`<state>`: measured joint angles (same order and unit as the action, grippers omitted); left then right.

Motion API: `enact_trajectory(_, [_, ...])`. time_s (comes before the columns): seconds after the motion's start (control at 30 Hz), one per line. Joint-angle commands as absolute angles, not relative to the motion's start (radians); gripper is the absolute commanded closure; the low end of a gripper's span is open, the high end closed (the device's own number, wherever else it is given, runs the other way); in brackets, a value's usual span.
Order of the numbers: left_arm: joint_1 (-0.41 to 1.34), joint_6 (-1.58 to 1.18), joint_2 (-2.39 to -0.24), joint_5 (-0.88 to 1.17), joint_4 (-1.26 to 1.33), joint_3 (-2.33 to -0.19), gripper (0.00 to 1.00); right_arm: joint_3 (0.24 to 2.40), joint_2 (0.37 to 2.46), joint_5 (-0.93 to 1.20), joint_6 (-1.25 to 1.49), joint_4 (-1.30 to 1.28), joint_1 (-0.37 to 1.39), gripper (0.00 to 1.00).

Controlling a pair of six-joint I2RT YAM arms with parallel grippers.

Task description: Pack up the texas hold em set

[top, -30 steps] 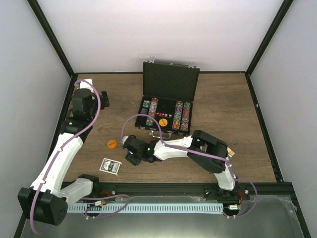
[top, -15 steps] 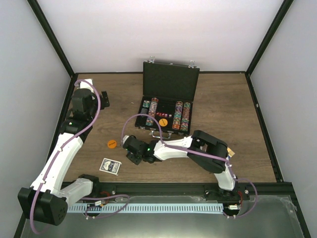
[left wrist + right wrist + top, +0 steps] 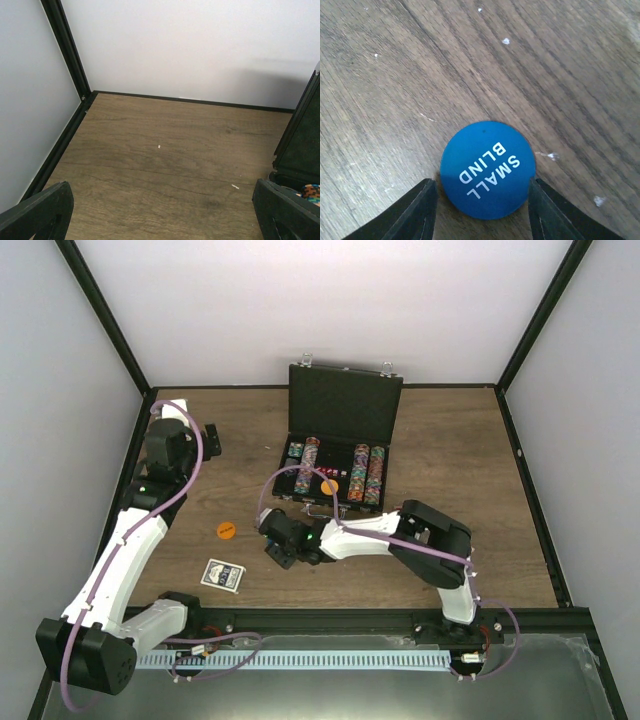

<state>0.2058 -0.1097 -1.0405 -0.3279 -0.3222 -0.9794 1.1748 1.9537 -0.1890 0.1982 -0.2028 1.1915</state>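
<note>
Blue disc point(image 3: 487, 170) pinched edgewise by right end effector point(image 3: 481, 187). Pinch to be held level, disc carried over case point(image 3: 345, 405), released low. Left end effector point(image 3: 160, 200) spread wide.

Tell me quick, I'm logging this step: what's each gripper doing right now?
Left gripper: open, holding nothing.
Right gripper: closed on the blue SMALL BLIND disc.

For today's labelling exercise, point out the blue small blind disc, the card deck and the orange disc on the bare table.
blue small blind disc point(image 3: 488, 170): right wrist view, centre of its printed face.
card deck point(image 3: 222, 575): top view, middle of its blue back.
orange disc point(image 3: 226, 530): top view, centre of its face.
</note>
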Motion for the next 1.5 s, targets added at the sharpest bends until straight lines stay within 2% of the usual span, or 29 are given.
enact_trajectory(0.0, [0.206,-0.112,-1.022,-0.317,-0.293,-0.967,0.0,1.166,1.915,-0.142,0.201,-0.197,1.168,0.47])
enact_trajectory(0.4, [0.206,-0.113,-1.021,-0.312,-0.291,-0.966,0.0,1.196,1.98,-0.134,0.196,-0.219,1.159,0.37])
enact_trajectory(1.07, [0.206,-0.112,-1.022,-0.31,-0.291,-0.966,0.0,1.178,2.008,-0.163,0.222,-0.234,1.129,0.55])
enact_trajectory(1.47, [0.206,-0.113,-1.021,-0.311,-0.291,-0.966,0.0,1.18,1.855,-0.205,0.278,-0.236,1.107,0.58])
